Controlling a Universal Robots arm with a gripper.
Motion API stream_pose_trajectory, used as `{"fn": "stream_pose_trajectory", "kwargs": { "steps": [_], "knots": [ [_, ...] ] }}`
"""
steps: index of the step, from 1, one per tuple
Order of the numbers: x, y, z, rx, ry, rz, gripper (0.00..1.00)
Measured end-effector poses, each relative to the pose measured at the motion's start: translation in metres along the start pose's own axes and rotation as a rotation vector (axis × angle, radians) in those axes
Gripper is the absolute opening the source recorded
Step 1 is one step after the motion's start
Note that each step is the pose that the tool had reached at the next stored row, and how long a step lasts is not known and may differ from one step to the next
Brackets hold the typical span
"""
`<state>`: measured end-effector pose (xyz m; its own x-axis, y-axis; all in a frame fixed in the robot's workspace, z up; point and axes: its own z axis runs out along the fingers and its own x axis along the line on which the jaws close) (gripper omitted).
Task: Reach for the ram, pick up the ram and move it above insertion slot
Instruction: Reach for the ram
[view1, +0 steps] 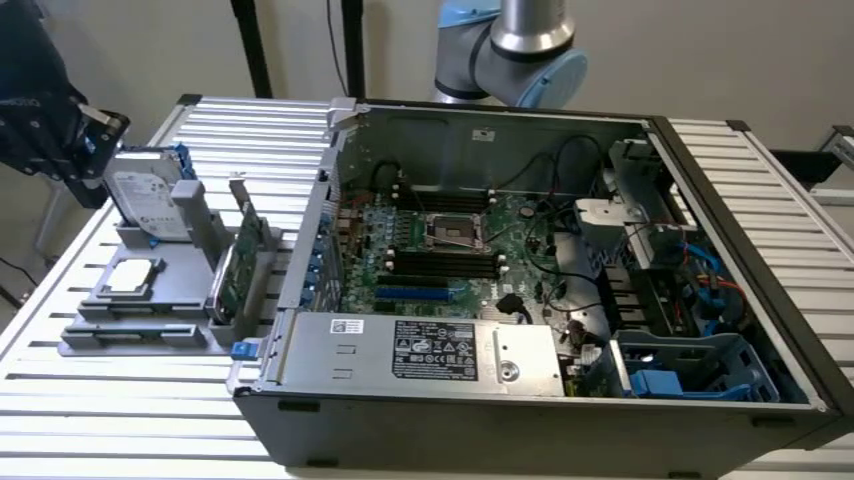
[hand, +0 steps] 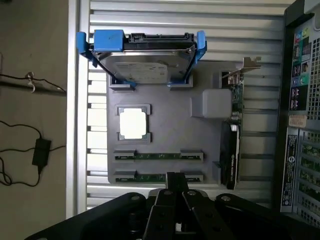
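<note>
At the exterior view's left edge, the gripper (view1: 60, 150) hangs as a dark mass above the slatted worktop (view1: 134, 420), level with the upright hard drive (view1: 140, 190) and just beside it. The arm (view1: 514, 50) shows its grey and blue joints behind the open case (view1: 534, 430). A grey holder (view1: 174, 300) stands on the worktop beside the case, to the exterior view's left. The ram (view1: 134, 343) stands on edge in a slot at the holder's front edge, well below the gripper. A green card (view1: 238, 275) stands on edge at the holder's side nearest the case.

From the wrist view, the camera looks straight down on the holder (hand: 170, 130), so the gripper (hand: 174, 176) points downward. The fingers (hand: 190, 202) converge to a single tip, together, holding nothing. That tip overlaps the ram (hand: 145, 177) near its middle; they do not touch. A second ram (hand: 159, 156) stands parallel in the next slot. Beyond it sit a CPU (hand: 134, 123) and the hard drive (hand: 145, 62) in its blue bracket. The card (hand: 232, 145) stands along the holder's edge toward the case (hand: 300, 125).
</note>
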<state>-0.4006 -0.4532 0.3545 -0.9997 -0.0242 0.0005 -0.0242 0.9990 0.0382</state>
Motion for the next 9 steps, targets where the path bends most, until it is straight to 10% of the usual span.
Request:
{"fn": "stream_pose_trajectory", "kwargs": {
  "steps": [9],
  "knots": [
    [0.0086, -0.01, 0.0004, 0.0, 0.0003, -0.009, 0.11]
  ]
}}
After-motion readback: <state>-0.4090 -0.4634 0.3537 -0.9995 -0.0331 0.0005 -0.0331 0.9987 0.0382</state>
